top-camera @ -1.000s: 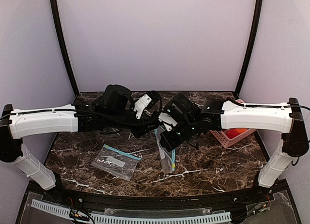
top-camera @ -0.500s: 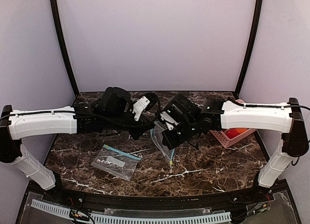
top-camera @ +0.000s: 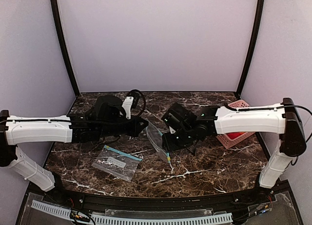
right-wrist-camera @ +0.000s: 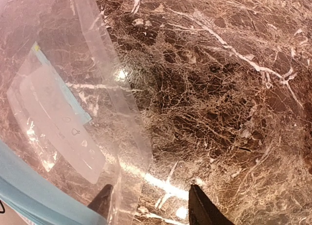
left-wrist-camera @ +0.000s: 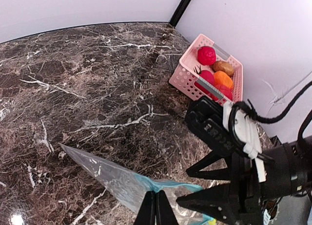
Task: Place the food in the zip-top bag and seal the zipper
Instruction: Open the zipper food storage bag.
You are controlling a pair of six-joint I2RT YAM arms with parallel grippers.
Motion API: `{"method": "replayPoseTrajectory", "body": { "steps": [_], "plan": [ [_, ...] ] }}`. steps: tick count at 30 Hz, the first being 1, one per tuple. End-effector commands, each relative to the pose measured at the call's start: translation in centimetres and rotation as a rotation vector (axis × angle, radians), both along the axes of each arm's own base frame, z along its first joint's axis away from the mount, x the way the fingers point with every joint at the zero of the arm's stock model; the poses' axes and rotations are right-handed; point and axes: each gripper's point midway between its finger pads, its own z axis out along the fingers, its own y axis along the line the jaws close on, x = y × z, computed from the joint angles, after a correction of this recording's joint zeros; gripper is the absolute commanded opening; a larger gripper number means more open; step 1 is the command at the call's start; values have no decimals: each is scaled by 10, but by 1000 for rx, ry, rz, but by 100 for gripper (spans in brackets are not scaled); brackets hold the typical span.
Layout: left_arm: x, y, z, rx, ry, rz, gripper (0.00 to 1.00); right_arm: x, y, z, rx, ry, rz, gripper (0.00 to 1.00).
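A: Left gripper (left-wrist-camera: 155, 205) is clamped tight on the bag (left-wrist-camera: 112, 178) edge by the zipper (right-wrist-camera: 34, 196), holding it up over the table (left-wrist-camera: 73, 88). Right gripper (right-wrist-camera: 150, 188) has its jaws apart, with film against one finger and nothing pinched.
B: Food (left-wrist-camera: 206, 55)?
A: All in the basket (left-wrist-camera: 181, 74), well apart from the bag.
B: Risks?
A: It's a one-point hold, so the bag hangs limp and the mouth is probably flat. Right could pinch both walls together, leaving no opening. Any tug could slip the film out of left's thin grip.
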Motion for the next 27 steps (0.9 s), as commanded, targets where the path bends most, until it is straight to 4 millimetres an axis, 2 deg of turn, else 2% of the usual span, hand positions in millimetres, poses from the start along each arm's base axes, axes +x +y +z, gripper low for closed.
{"method": "replayPoseTrajectory", "body": {
  "steps": [1,5,10,13,17,19,21,27],
  "plan": [
    [6,6,18,-143,34,102,1,5,3,-14,20,-17,-103,52],
    [4,10,12,-183,68,130,1,4,14,-21,82,4,-111,63],
    [-1,17,5,-211,96,150,1,6,23,-41,70,27,-117,66],
    [-2,24,6,-214,88,165,1,7,20,-54,30,35,-128,66],
    [-5,44,4,-164,70,205,1,6,5,-60,-30,26,-144,64],
    [-7,54,0,-140,61,224,1,4,-2,-64,-54,26,-140,59],
    [-9,59,-1,-125,58,227,1,1,-5,-65,-63,29,-122,50],
    [-20,58,-17,-53,107,172,1,1,-3,-46,-46,-10,-58,8]
  ]
}}
